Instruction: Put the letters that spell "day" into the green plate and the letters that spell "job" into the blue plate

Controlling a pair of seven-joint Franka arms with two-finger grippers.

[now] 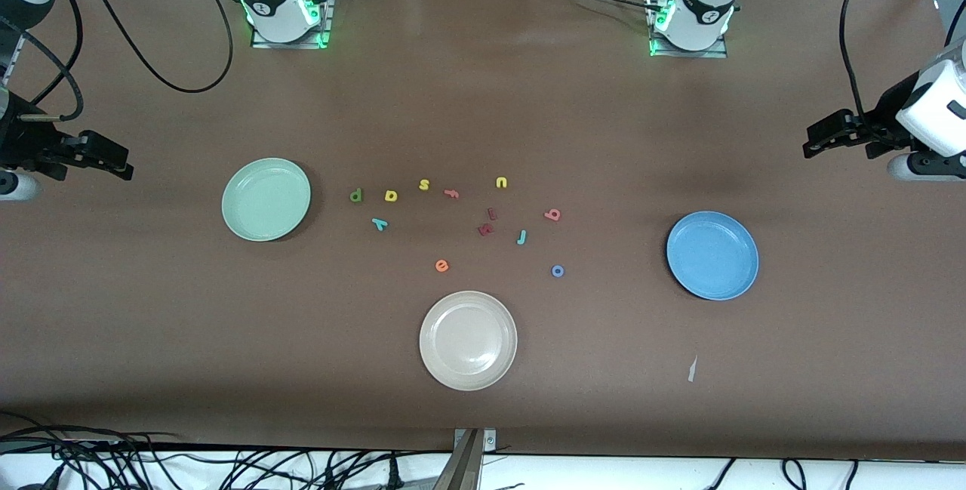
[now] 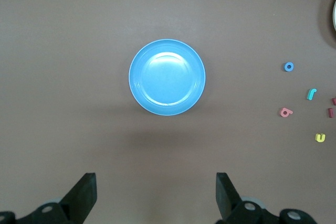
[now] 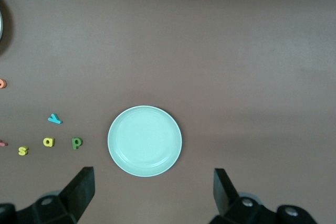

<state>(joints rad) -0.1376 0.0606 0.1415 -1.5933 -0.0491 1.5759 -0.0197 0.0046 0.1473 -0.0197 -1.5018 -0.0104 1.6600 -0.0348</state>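
Teal j (image 1: 521,237) lies flat, seemingly tilted

Three plates: green (image 1: 266,198), blue (image 1: 712,255), beige (image 1: 468,340). Twelve foam letters (image 1: 453,222) lie on the table (image 1: 483,97), plus one paper scrap (image 1: 691,369).

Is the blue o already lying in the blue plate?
No, the blue o lies on the bare table, apart from the blue plate, which holds nothing.

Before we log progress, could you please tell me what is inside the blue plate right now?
Nothing lies in the blue plate; its whole inner surface shows bare in the front and left wrist views. The teal j, blue o and pink b lie on the table. What is underneath the plate is covered.
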